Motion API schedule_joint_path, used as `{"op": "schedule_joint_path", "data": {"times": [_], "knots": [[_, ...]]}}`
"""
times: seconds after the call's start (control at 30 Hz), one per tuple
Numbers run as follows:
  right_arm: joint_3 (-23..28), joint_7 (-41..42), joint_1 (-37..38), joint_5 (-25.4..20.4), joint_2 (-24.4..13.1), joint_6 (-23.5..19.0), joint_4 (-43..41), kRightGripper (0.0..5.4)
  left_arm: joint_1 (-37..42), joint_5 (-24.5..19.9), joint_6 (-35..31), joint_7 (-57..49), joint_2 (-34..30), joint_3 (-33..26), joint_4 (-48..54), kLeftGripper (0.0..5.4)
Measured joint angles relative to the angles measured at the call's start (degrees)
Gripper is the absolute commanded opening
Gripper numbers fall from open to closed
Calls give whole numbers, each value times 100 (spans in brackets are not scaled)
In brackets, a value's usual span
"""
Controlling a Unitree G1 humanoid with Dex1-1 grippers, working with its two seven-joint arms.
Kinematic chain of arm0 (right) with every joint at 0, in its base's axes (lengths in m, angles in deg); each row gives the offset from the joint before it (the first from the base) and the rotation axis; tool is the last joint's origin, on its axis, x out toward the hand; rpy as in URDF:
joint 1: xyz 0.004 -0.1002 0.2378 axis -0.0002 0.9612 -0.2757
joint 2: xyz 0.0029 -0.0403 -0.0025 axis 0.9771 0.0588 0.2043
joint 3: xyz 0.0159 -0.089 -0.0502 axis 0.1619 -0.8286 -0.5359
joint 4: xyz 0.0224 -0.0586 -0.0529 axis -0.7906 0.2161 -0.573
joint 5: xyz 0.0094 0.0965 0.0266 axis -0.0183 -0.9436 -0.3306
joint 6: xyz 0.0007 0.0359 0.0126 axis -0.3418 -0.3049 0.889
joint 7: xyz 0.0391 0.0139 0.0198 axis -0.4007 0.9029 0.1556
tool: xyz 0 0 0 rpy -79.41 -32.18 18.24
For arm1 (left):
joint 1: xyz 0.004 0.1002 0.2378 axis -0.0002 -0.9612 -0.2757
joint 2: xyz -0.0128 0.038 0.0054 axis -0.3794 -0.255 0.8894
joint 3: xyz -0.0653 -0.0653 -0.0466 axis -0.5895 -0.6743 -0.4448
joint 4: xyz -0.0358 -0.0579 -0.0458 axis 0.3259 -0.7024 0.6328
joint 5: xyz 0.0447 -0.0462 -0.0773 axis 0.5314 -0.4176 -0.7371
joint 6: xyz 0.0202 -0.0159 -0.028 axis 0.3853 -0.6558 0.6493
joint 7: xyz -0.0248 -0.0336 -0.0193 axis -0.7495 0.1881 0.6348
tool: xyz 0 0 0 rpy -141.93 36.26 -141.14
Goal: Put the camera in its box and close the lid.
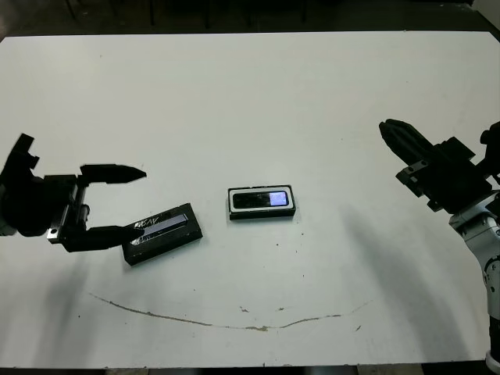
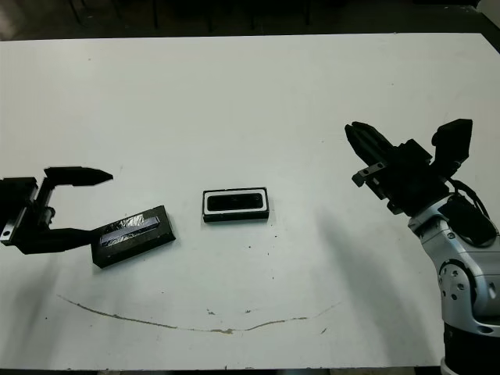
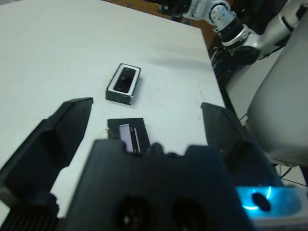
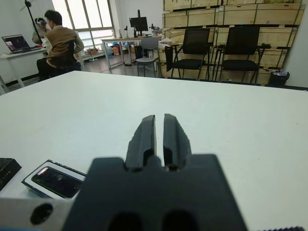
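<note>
The camera (image 1: 262,199) lies screen up inside the box (image 1: 261,214), a black tray with white lining, at the table's middle. The lid (image 1: 162,233), flat and black with a silvery-purple stripe, rests tilted on the table to the left of the box. My left gripper (image 1: 134,201) is open wide just left of the lid, and its lower finger reaches the lid's near end. In the left wrist view the lid (image 3: 130,137) shows between the spread fingers, with the box (image 3: 123,84) beyond. My right gripper (image 1: 388,131) is shut and empty, hovering far right of the box.
A thin brown curved mark (image 1: 234,320) runs along the table near its front edge. Beyond the table's far edge, the right wrist view shows a seated person (image 4: 55,43), desks and black chairs (image 4: 240,48).
</note>
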Motion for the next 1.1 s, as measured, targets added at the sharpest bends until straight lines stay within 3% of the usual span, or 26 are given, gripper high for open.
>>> {"op": "schedule_joint_path", "data": {"times": [0.27,0.7,1.1], "knots": [[-10,-71,-16,21,1,-7,-90,0,-463,60,-172,-251,36,3,333,539],[-9,-107,-9,-96,14,-57,-155,0,-1084,612,546,-996,153,-49,872,539],[2,-124,26,-199,15,-107,-188,0,-1247,705,833,-1169,282,-44,815,539]]}}
